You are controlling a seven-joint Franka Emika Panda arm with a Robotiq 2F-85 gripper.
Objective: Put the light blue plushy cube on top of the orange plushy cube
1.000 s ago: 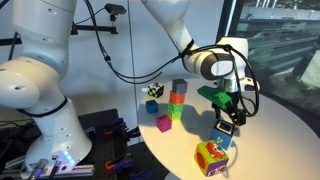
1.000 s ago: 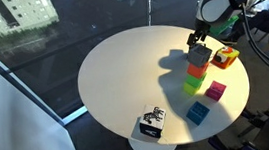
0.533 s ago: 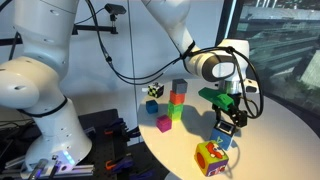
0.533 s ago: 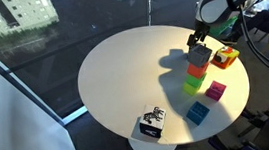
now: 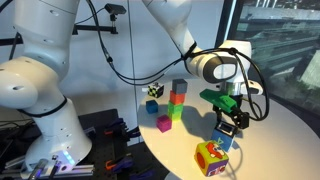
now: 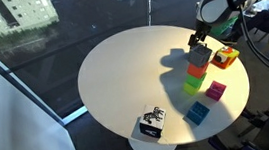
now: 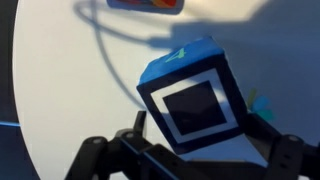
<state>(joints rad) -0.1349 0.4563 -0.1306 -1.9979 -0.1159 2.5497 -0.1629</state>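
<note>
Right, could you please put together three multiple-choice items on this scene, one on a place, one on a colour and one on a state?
1. Where is the light blue plushy cube relative to the orange plushy cube?
A. Stacked on it.
B. Apart from it, between the jaws of the gripper.
C. Underneath it.

2. Which colour is the block lying directly on the green block?
A. Red.
B. White.
C. Black.

3. How is the top of the orange plushy cube?
A. Bare.
B. Carrying one cube.
C. Carrying two cubes.

Answers:
1. B: the wrist view shows the jaws open at the cube's sides, with the orange one off at the picture's edge.
2. A: the red block sits on the green one in both exterior views.
3. A: nothing rests on it in an exterior view.
</note>
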